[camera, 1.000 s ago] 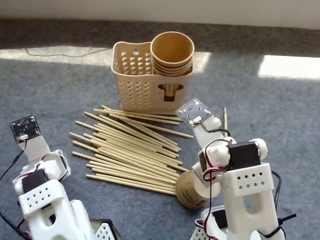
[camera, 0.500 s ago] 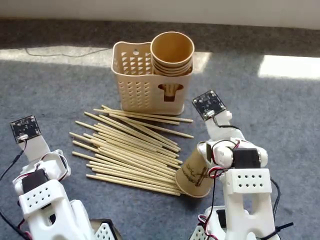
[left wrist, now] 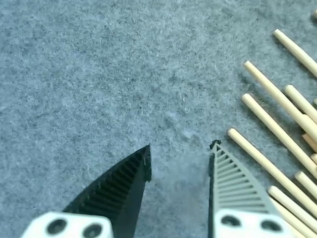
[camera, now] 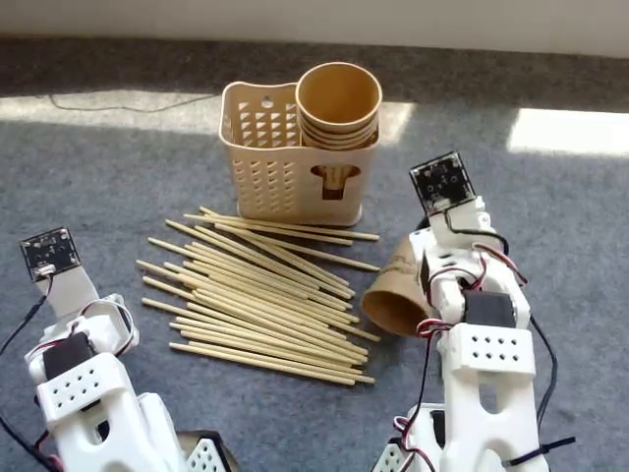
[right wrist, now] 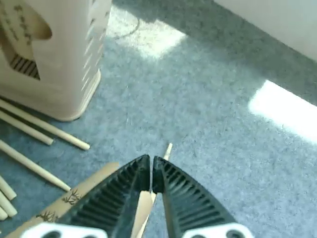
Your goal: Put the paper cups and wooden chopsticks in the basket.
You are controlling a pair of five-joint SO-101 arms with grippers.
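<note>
1. The right claw [right wrist: 151, 161] is clenched on nothing, beside a cup [camera: 391, 292]. The cup lies loose, tipped on its side, mouth toward the chopsticks [camera: 257, 295], and looks to be on the carpet [right wrist: 198, 114].
2. Just past the claw's tips, one stray chopstick [right wrist: 168, 150] lies on the carpet.
3. Beside the claw, on the cup's side, the chopsticks lie in a loose heap on the floor.
4. Farther ahead, on that same side, stands the basket [camera: 263, 167]. One of its compartments holds a stack [camera: 339, 98] of cups.
5. Farthest off, across the heap, the left claw [left wrist: 181, 153] hangs released over carpet, with chopstick ends just beside one finger.
6. My judgement is that the cups are nearly done, since the one by the right claw seems to be the last loose one. All the chopsticks remain to be moved.
</note>
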